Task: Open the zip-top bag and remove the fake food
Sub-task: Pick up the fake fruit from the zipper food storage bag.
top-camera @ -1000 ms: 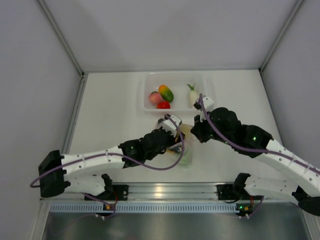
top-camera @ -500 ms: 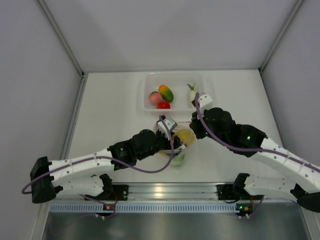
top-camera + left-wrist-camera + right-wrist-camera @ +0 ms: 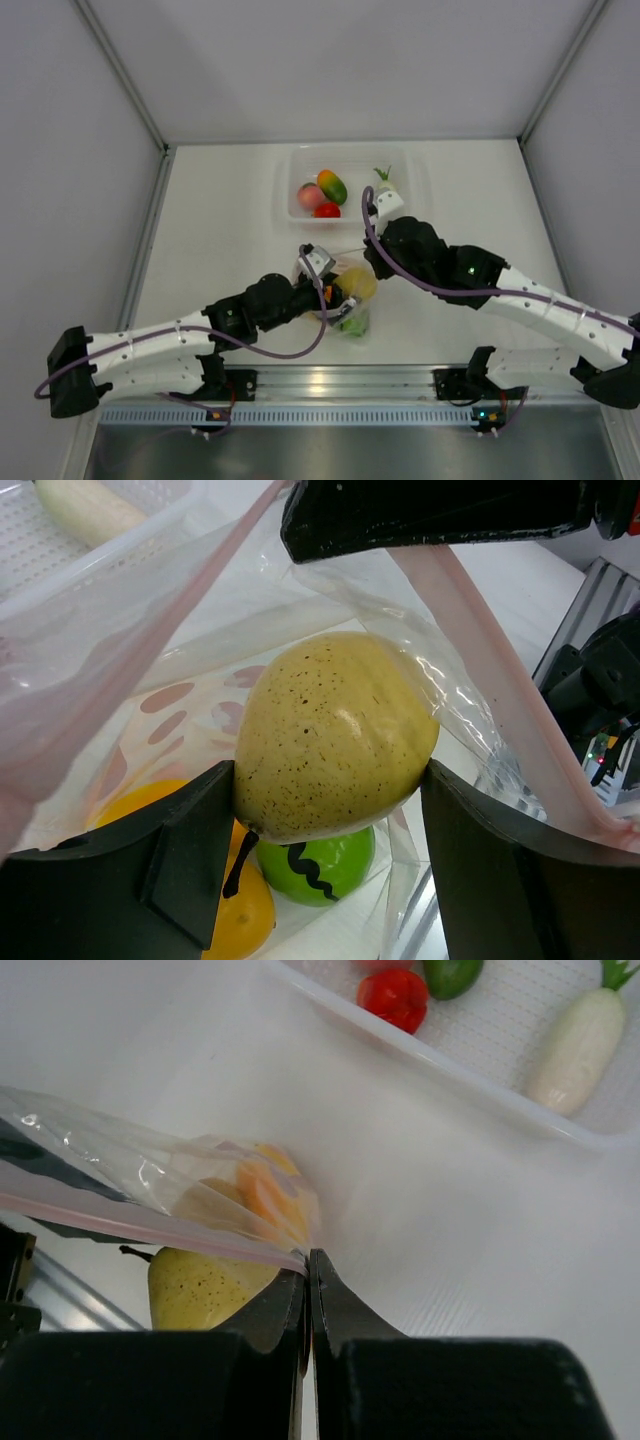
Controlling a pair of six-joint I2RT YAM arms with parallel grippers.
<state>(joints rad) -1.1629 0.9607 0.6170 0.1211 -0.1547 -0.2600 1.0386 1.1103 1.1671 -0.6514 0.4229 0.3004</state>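
The zip-top bag lies mid-table with its mouth open; its pink zip strip runs across the left wrist view. My left gripper reaches into the bag, and its fingers are shut on a speckled yellow pear. A green fruit and an orange one lie under the pear inside the bag. My right gripper is shut on the bag's zip strip and holds that edge up, right beside the pear.
A rigid clear tub stands behind the bag. It holds a pink peach, an orange-green mango, a red tomato and a white radish. Grey walls flank the table. A metal rail runs along the near edge.
My left arm has drawn back toward the lower left with the pear in its fingers. My right gripper has followed to the left, still pinching the bag's edge.
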